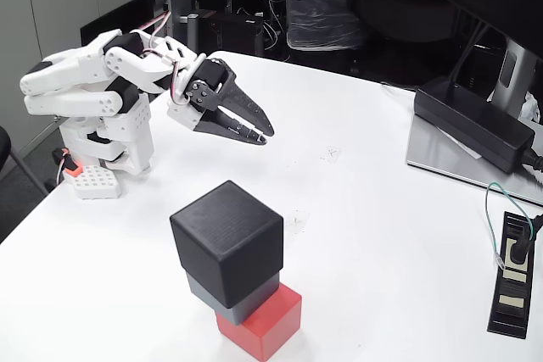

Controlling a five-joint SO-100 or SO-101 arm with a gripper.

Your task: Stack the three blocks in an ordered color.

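Plainly, the claw (pixel 255 135) grasps nothing: its two dark fingers lie nearly together with only a thin gap at the tips, and it hangs above the table (pixel 356 209), folded back close to the arm's white base (pixel 114 137). Below it in the fixed view, well apart from it, stands the stack: black block (pixel 226 231) on top, grey block (pixel 222 297) in the middle, red block (pixel 263 321) at the bottom. Each cube is turned a little against the one below, and the black one overhangs the grey on its left side.

By my reading the stacking is done, so the step in hand is to keep the arm tucked away. Doing that well means no sweep toward the tower, since a light knock could tip the overhanging top cube.

Nothing I can see serves as a container; a long black power brick (pixel 471 120) lies far right of the claw, and a small white perforated block (pixel 92 181) sits by the base.
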